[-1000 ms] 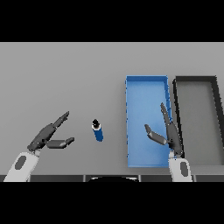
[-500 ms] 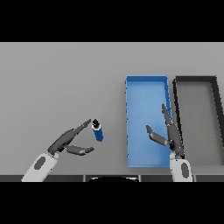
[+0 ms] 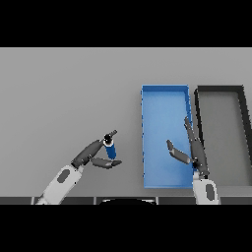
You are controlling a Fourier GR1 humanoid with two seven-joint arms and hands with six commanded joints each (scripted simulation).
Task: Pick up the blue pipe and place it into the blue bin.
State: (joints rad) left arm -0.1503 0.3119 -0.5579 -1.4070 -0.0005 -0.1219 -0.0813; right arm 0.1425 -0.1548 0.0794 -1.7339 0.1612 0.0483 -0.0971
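The blue pipe [image 3: 110, 147] is a short blue cylinder with a dark cap, standing on the grey table left of the blue bin [image 3: 144, 142]. My left hand [image 3: 90, 154] comes in from the lower left and is open. Its straight fingers lie along the pipe's upper side and its thumb reaches under the pipe's base, so the pipe sits between them. My right hand [image 3: 195, 152] hangs open over the bin's near right corner, fingers pointing away from me and thumb stretched left.
A black bin [image 3: 244, 138] stands right beside the blue bin, wall against wall. Both bins hold nothing that I can see. Bare grey table stretches to the left and far side of the pipe.
My left hand has moved right, from beside the pipe to having its fingers and thumb on either side of it. The pipe has stayed put and my right hand has drifted slightly right.
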